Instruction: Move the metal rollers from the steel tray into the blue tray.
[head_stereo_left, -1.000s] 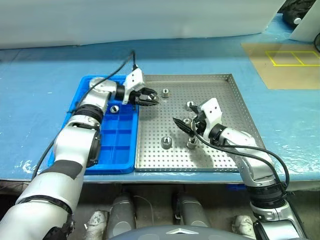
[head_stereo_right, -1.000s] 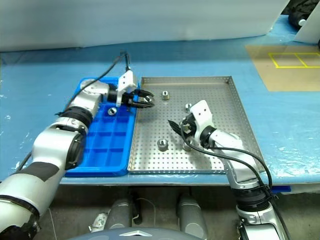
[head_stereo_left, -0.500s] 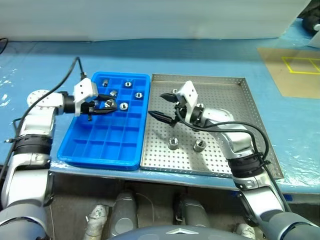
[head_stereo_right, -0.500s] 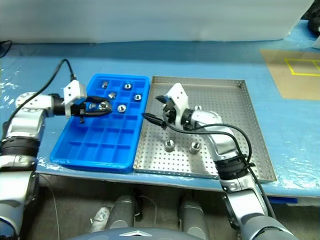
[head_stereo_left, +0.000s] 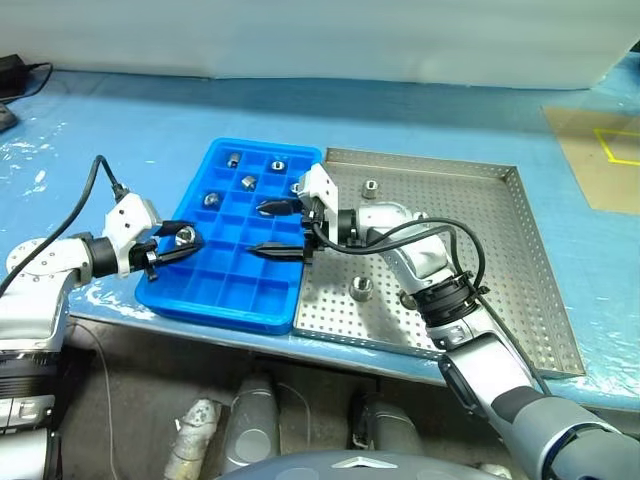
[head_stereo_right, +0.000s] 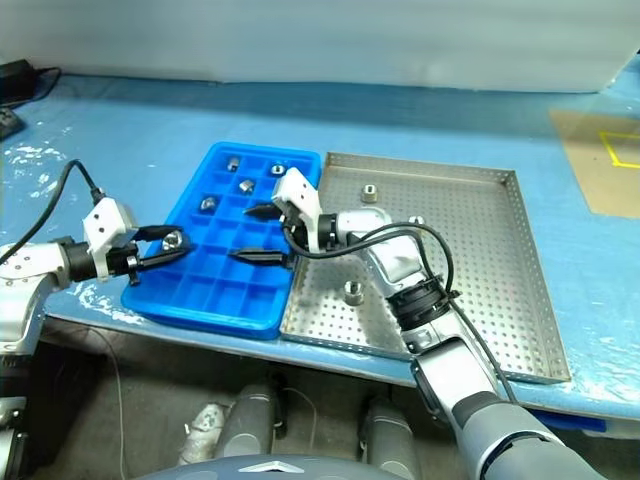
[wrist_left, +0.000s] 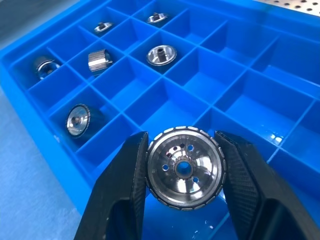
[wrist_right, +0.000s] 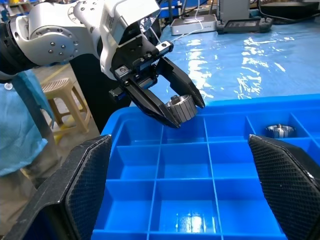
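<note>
The left gripper (wrist_left: 182, 172) is pinching one roller (wrist_left: 184, 167) between its two black fingers (wrist_left: 122, 187), which press on opposite sides of its ribbed rim; the roller's face with the centre hole looks back toward the wrist. Gripper and roller hang over the left edge of the blue tray (head_stereo_left: 225, 290), above its compartments. Six more rollers (head_stereo_left: 249, 182) lie in compartments at the tray's far end, one per cell.

The right gripper (head_stereo_left: 276, 229) reaches across from the steel tray (head_stereo_left: 480, 290), its fingers spread wide with nothing between them, over the blue tray's right half and pointing toward the left gripper. The two grippers are apart.

Rollers are visible on the steel tray: one (head_stereo_left: 369, 187) near the far rim, one (head_stereo_left: 362, 288) nearer the front, and others partly hidden by the right arm.
</note>
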